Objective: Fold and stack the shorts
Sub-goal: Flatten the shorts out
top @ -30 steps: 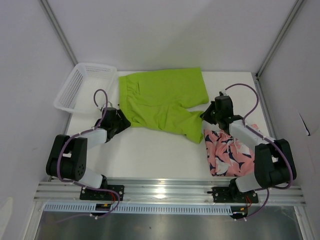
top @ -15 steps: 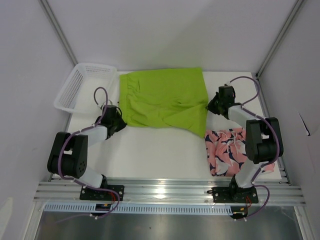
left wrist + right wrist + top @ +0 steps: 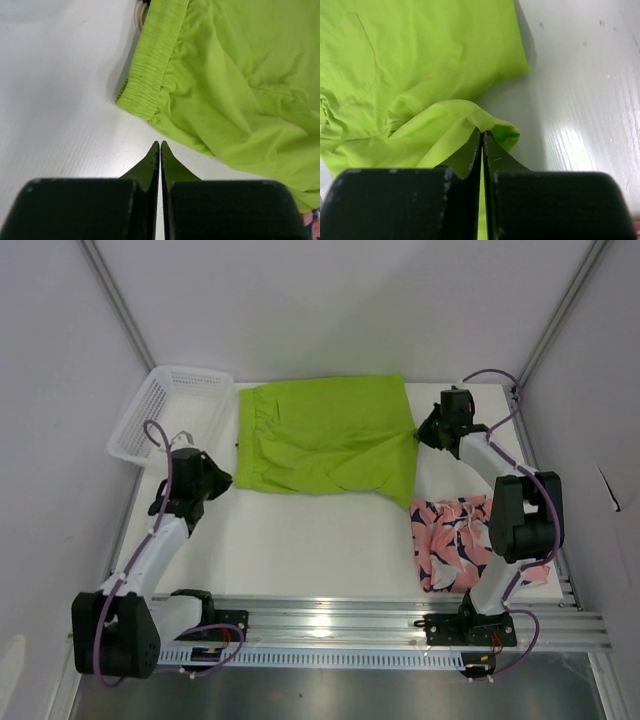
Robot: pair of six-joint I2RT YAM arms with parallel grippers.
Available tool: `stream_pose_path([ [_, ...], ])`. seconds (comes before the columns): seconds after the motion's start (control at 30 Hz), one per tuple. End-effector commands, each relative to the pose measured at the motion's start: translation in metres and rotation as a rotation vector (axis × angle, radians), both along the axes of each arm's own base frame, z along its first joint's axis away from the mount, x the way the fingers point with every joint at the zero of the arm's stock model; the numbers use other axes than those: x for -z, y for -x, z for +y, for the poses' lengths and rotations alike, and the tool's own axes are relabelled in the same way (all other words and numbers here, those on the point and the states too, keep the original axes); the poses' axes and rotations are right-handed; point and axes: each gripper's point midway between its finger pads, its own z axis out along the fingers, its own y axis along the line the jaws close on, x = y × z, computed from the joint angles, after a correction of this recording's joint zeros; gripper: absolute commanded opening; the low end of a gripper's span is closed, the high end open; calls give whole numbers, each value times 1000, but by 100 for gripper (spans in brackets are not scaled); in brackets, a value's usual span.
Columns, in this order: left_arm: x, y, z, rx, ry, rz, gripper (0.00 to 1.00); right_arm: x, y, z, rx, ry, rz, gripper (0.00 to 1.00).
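Observation:
The lime green shorts (image 3: 325,435) lie across the back middle of the table, one leg beside the other. My right gripper (image 3: 420,435) is shut on a fold of their leg hem at the right edge; the right wrist view shows green cloth (image 3: 420,65) pinched at the tips of my right gripper (image 3: 481,134). Just left of the waistband, my left gripper (image 3: 222,480) is shut and holds nothing. In the left wrist view the tips of my left gripper (image 3: 160,146) sit a little short of the green shorts (image 3: 230,90). The pink printed shorts (image 3: 460,545) lie crumpled at the near right.
A white mesh basket (image 3: 165,410) stands at the back left corner, beside the left arm. Grey walls close in both sides and the back. The right arm's base rises next to the pink shorts.
My left gripper has shut and drawn back from the waistband, empty. The right gripper has carried the green leg hem toward the back, bringing that leg closer to the other.

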Motion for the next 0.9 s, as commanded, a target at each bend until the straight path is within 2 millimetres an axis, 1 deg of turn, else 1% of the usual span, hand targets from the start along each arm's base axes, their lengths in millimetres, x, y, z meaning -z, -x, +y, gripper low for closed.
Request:
stream_pose_path([
  [0.0,-28,12,7,4,19,-24,0,-7,-22,-8,2,47,-2,0],
  [0.03,-39,13,7,5,17,-47,0,-6,-26,-7,1,44,-2,0],
  [0.07,-42,13,9,6,7,-57,0,-4,-28,-5,-8,38,2,2],
  [0.1,-42,13,9,8,4,-55,4,-7,-33,-2,-17,32,-4,9],
  [0.13,-38,13,8,16,4,-39,12,0,-34,1,-35,26,13,20],
  [0.17,-35,11,7,27,0,-31,22,0,-34,2,-40,22,15,42],
  [0.2,-31,11,6,34,-1,-22,43,4,-30,2,-45,21,23,47],
  [0.23,-22,10,5,40,1,0,53,-3,-27,4,-52,11,6,52],
  [0.27,-19,5,4,43,2,-15,66,-6,-25,3,-49,8,-9,64],
  [0.3,-12,5,3,49,4,-7,69,1,-16,2,-47,8,9,68],
  [0.33,-10,2,3,54,5,-13,72,0,-11,2,-48,7,6,69],
  [0.37,0,-1,0,68,14,5,76,-11,-7,0,-46,3,-19,73],
  [0.4,4,-5,-1,71,16,-3,76,-12,-2,-1,-45,-1,-20,73],
  [0.43,9,-8,-2,74,16,3,77,-4,9,-3,-46,-4,0,74],
  [0.47,22,-11,-3,76,22,35,77,-18,14,-2,-46,-17,-35,75],
  [0.5,23,-17,-3,73,25,28,78,-19,20,-3,-46,-21,-41,75],
  [0.53,26,-21,-4,74,30,32,78,-6,35,-4,-43,-24,-11,75],
  [0.57,32,-22,-5,68,43,45,78,-9,39,-2,-50,-34,-31,75],
  [0.6,38,-28,-5,63,49,46,77,-20,47,0,-54,-51,-57,75],
  [0.63,42,-32,-5,53,60,48,77,-8,61,-1,-55,-53,-33,74],
  [0.67,45,-35,-5,45,62,50,76,-18,66,-1,-60,-57,-69,73],
  [0.7,54,-41,-2,30,53,57,75,-18,71,-1,-62,-56,-69,73],
  [0.77,63,-48,1,14,48,80,72,-12,83,0,-75,-46,-53,72],
  [0.8,78,-48,3,8,38,124,70,-14,87,0,-83,-30,-63,72],
  [0.83,76,-56,2,12,38,118,68,-13,91,0,-89,-23,-59,72],
  [0.87,79,-58,1,13,38,124,64,-9,94,0,-90,-20,-51,72],
])
